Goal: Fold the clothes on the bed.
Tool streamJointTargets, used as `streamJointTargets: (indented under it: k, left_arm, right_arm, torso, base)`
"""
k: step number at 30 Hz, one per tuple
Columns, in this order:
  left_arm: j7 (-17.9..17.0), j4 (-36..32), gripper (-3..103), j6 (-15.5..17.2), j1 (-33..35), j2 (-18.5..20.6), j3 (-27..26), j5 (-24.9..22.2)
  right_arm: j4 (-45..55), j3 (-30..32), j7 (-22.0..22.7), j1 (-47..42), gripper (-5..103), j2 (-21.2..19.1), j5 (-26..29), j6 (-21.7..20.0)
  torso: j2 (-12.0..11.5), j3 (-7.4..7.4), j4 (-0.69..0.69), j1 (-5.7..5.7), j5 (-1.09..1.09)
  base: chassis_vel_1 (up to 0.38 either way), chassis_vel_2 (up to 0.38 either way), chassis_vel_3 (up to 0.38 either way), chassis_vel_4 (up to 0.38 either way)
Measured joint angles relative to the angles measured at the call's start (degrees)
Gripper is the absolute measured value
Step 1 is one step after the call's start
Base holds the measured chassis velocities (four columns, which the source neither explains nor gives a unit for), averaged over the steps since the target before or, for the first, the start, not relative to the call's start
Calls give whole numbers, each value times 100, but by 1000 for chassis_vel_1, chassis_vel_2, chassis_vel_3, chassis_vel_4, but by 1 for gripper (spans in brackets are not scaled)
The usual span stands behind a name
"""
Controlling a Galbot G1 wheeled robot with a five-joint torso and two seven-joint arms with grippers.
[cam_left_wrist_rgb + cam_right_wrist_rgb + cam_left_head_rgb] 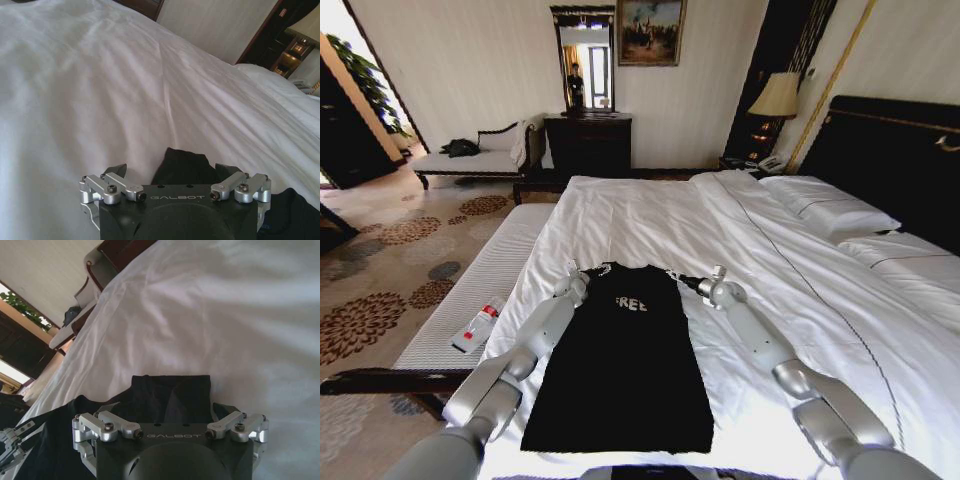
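Shirt (625, 365) flat on bed (770, 270), at six o'clock; pillows (830, 205) at two; bench (470, 300) alongside at nine; dresser (587, 145) at twelve.

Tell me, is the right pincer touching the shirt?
Cannot tell. In the right wrist view the right pincer sits over the shirt, its fingertips hidden; the head view shows no plain contact or gap.

A white bench (470, 290) carries a bottle (477, 328); a lamp (777, 97) glows beyond.
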Motion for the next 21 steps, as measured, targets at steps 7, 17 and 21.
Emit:
streamJointTargets:
  k: [7,17,21]
  left_arm:
    - [36,124,102,5,-2,-41,-12,91]
    - [77,170,70,-69,33,-59,20,74]
    - [97,125,58,-87,79,-65,49,83]
  right_arm:
    - [-69,31,65,8,100,24,21,-14]
    - [111,37,225,-52,83,-24,117,-34]
    - [161,60,271,-96,73,-82,134,-38]
  torso:
    - [0,-1,0,0,1]
    - [0,-1,1,0,1]
    - [0,-1,1,0,2]
  base:
    - [0,0,0,0]
    - [0,0,0,0]
    - [0,0,0,0]
